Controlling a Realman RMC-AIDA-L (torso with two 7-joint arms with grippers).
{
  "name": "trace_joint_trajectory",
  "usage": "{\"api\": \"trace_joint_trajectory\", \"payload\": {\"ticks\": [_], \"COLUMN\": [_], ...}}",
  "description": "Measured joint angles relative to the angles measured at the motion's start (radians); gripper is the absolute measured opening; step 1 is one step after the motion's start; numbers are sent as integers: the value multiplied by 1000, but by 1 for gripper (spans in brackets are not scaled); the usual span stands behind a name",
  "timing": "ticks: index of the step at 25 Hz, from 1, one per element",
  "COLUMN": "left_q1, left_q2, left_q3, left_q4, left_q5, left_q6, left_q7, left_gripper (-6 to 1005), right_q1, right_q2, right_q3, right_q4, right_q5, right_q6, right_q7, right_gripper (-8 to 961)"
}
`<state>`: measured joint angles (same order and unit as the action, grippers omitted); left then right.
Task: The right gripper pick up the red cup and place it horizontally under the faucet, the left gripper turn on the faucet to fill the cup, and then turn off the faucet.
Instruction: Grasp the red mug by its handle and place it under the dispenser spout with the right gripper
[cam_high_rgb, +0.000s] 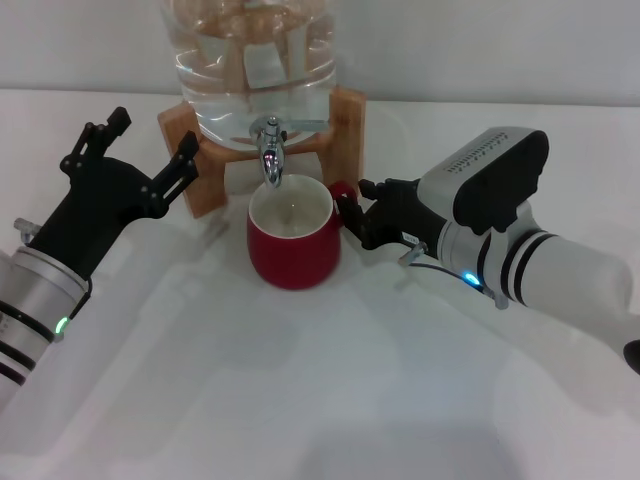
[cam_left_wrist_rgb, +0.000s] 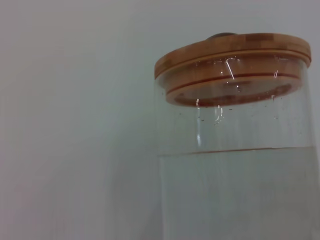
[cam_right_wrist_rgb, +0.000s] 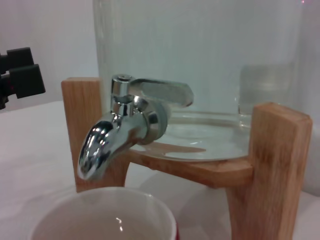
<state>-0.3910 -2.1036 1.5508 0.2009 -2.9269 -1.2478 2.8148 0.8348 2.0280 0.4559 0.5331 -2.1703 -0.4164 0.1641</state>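
Right gripper (cam_high_rgb: 350, 212): fingers part open at the small loop handle of the red cup (cam_high_rgb: 293, 245), arm reaching in from the right across the counter (cam_high_rgb: 320, 400).

Red cup: upright on the counter, open mouth directly beneath the spout of the faucet (cam_high_rgb: 268, 150); white interior visible, and whether it holds water cannot be told. In the right wrist view the cup's rim (cam_right_wrist_rgb: 107, 212) sits just below the chrome spout (cam_right_wrist_rgb: 100, 150), apart from it.

Faucet: lever pointing sideways along the jug's front; no stream visible.

Left gripper (cam_high_rgb: 140, 150): fingers released and spread, hovering left of the wooden stand (cam_high_rgb: 190, 150), one fingertip near the stand's left post.

Water jug (cam_left_wrist_rgb: 235, 150): clear, partly filled, wooden lid (cam_left_wrist_rgb: 232, 50) on top.
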Motion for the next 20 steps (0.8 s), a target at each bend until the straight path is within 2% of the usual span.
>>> {"api": "trace_joint_trajectory", "payload": {"ticks": [20], "left_q1": [12], "left_q2": [2], "left_q3": [0], "left_q4": [0], "left_q5": [0], "left_q6": [1], "left_q7": [0], "left_gripper": [874], "right_q1": [-91], "right_q2": [-10], "right_q3": [10], "right_q4": [21], "right_q5": [-54], "right_q6": [-73], "right_q7": [2], "right_gripper": [327]}}
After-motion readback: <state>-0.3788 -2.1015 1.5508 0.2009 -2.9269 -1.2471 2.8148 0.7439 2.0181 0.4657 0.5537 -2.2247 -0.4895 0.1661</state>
